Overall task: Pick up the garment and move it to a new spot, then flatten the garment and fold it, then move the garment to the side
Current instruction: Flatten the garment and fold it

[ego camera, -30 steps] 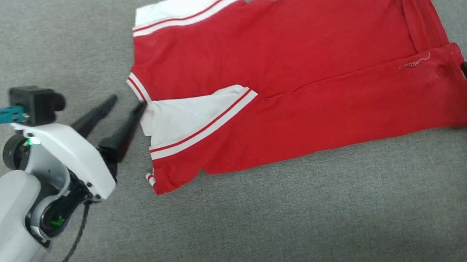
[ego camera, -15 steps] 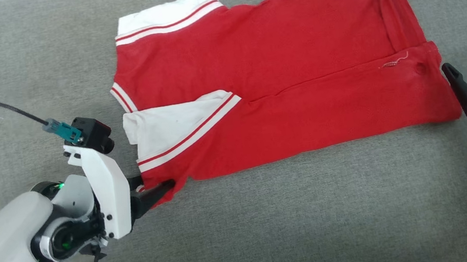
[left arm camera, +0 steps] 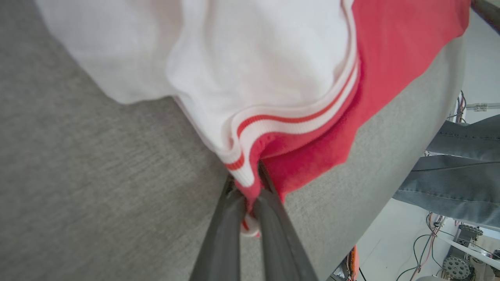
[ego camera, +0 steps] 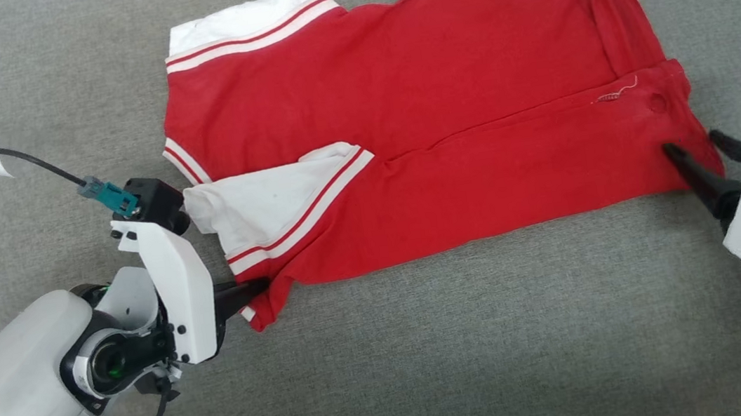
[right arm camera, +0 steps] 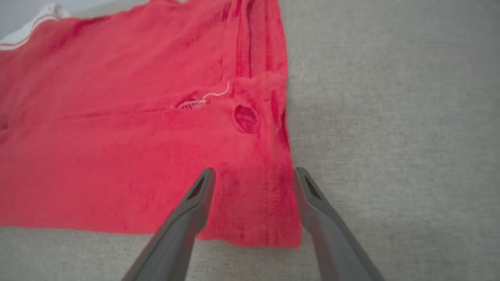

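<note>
Folding looks like the step in hand: the garment point(ego camera: 440, 86), a red jersey-style knit shirt w/ white short sleeves and red-and-white striped trim, lies spread flat on the grey woven fabric surface point(ego camera: 433, 370), collar end toward the robot's left, hem end toward its right. Its near long edge seems already turned in, w/ one white striped-cuff sleeve point(ego camera: 270, 199) lying on top of the red body and a crease running lengthways down the middle.

The left gripper point(ego camera: 260, 291) is pressed together on the near-left corner. In the left wrist view the two dark fingers point(left arm camera: 269, 203) pinch the striped rib trim and red cloth between them, and the corner looks slightly lifted. The right gripper point(ego camera: 690, 142) is spread wide at the near hem corner. In the right wrist view point(right arm camera: 254, 171) one finger sits over the red cloth and the other just off the hem edge on the grey surface, so nothing is gripped yet. A loose pale thread point(right arm camera: 203, 99) and a small dimple or hole sit just beyond it.

Next move, as I judge it: lower the right fingers so one slips under all layers at the hem, then close. After that, lift both corners together, keep the edge taut and carry it over to the far edge. Risk: grabbing the top layer only.
</note>
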Available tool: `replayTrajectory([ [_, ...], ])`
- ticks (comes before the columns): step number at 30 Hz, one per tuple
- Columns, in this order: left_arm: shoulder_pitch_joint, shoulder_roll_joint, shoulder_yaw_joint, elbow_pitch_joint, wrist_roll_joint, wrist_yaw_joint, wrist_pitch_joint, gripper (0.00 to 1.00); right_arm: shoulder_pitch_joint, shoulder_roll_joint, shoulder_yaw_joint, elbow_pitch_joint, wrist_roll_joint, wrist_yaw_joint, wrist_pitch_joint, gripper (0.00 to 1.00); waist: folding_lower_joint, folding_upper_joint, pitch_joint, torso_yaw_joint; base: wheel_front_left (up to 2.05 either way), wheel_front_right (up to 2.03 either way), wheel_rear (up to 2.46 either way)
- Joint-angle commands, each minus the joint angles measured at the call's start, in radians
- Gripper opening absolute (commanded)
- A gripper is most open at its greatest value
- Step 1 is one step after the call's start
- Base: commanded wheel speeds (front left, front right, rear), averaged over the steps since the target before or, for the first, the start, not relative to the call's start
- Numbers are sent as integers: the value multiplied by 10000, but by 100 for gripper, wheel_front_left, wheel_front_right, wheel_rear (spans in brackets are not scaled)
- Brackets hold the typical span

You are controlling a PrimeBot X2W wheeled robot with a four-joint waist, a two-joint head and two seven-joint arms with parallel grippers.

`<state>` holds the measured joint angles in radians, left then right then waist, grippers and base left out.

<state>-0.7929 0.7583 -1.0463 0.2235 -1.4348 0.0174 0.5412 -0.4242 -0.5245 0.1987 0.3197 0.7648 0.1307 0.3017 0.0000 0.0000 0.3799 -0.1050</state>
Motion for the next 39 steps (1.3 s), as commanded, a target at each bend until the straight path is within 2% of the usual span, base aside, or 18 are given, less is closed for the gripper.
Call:
replayTrajectory([
  [1, 142, -194, -176, 120, 58, -33, -6, 0, -194, -104, 120, 10, -25, 0, 170, 100, 0, 0, 19, 52, 0, 0, 0],
  [10, -124, -714, -104, 283, 257, -353, -417, 0, -940, -769, 1186, 1038, -10, -3, 1570, 100, 0, 0, 129, 545, 0, 0, 0],
  [11, -141, -790, -88, 320, 285, -397, -491, 0, -940, -771, 1364, 1173, 81, -1, 1779, 93, 0, 0, 129, 598, 0, 0, 0],
  [12, -156, -863, -73, 369, 315, -428, -549, 0, -928, -770, 1541, 1323, 203, -1, 1989, 44, 0, 0, 119, 648, 0, 0, 0],
  [14, -172, -1003, -13, 461, 343, -490, -735, 0, -916, -786, 1740, 1504, 382, -1, 2136, 0, 0, 0, 103, 746, 0, 0, 0],
  [21, 34, -1121, 186, 744, 474, -754, -1436, 0, -937, -1119, 1891, 1683, 728, -3, 1704, 0, 0, 0, -85, 971, 0, 0, 0],
  [27, 499, -731, 257, 114, 518, -823, -1950, 0, -634, -1692, 1847, 1210, 682, -3, 1387, 0, 0, 0, -315, 1114, 0, 0, 0],
  [33, 1182, -88, 188, -1056, 591, -510, -2262, 0, 178, -2149, 1621, 412, 709, -1, 1421, 0, 0, 0, -461, 1222, 0, 0, 0],
  [39, 2053, 733, 212, -2560, 495, -47, -2618, 0, 1427, -2472, 958, -467, 721, -3, 1604, 0, 0, 0, -508, 1229, 0, 0, 0],
])
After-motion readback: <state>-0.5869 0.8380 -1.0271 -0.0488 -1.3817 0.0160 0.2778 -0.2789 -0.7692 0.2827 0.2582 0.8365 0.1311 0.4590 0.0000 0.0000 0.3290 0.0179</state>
